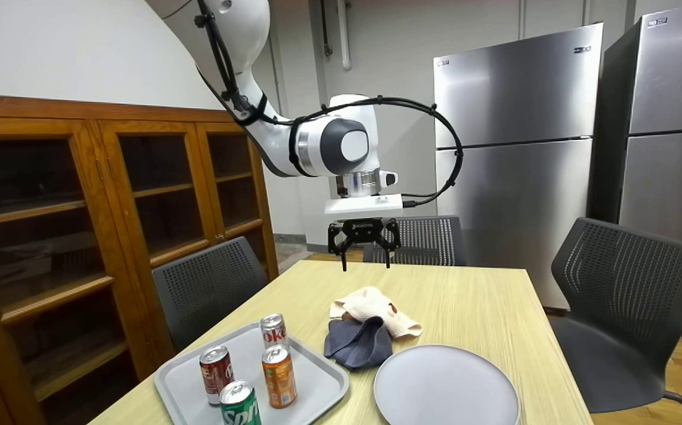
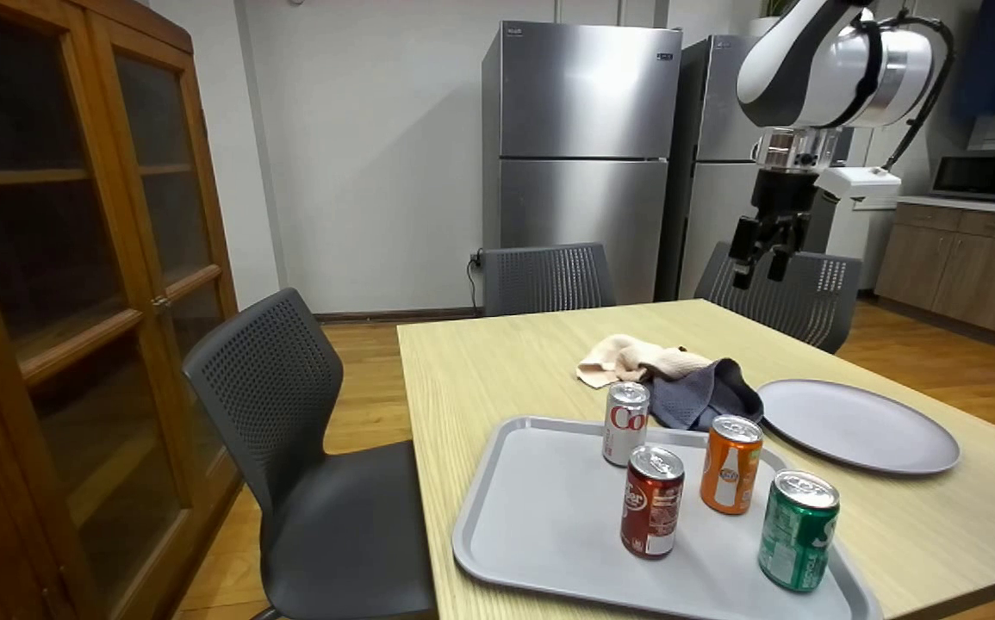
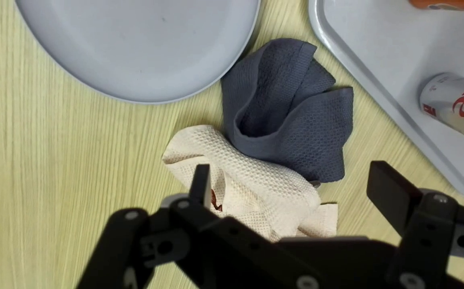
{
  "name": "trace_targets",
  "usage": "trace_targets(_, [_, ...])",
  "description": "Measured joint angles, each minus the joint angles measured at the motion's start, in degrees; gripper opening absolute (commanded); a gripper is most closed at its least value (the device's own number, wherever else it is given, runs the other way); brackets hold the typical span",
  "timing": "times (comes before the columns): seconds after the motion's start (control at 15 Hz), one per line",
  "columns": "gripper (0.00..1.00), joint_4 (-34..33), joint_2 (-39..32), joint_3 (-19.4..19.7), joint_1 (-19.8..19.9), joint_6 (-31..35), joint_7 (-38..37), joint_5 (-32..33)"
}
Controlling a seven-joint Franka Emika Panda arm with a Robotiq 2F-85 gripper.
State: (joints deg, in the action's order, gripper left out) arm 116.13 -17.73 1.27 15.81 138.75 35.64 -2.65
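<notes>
My gripper (image 1: 366, 267) (image 2: 760, 277) (image 3: 291, 166) is open and empty, pointing down, above the table. In the wrist view it is nearest a crumpled cream cloth (image 3: 264, 188), which also shows in both exterior views (image 1: 370, 304) (image 2: 635, 357). A reddish-brown bit (image 3: 216, 202) shows in its folds; I cannot tell what it is. A folded dark blue-grey cloth (image 3: 296, 128) (image 1: 359, 342) (image 2: 695, 396) lies against the cream one. A round light-grey plate (image 3: 143, 48) (image 1: 447, 386) (image 2: 859, 426) lies beside the dark cloth.
A grey tray (image 1: 320, 378) (image 2: 540, 499) (image 3: 396, 48) holds upright cans: silver Diet Coke (image 2: 626, 422), dark red (image 2: 652, 504), orange (image 2: 731, 465) and green Sprite (image 2: 799, 534). Chairs (image 1: 630, 295) (image 2: 307, 413) surround the wooden table (image 1: 465, 307). Wooden cabinets (image 1: 110, 236) and steel refrigerators (image 1: 512, 165) stand behind.
</notes>
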Motion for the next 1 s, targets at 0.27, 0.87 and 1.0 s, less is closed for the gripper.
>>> trace_targets(0.27, [1.0, 0.11, -0.61, 2.28, -1.76, 2.15, -5.94, 4.32])
trace_targets(0.87, [1.0, 3.02, -2.02, 0.35, -3.16, 2.45, -7.48, 1.75])
trace_targets(1.0, [1.0, 3.87, -2.0, -0.92, -3.19, 2.41, -6.91, 0.61])
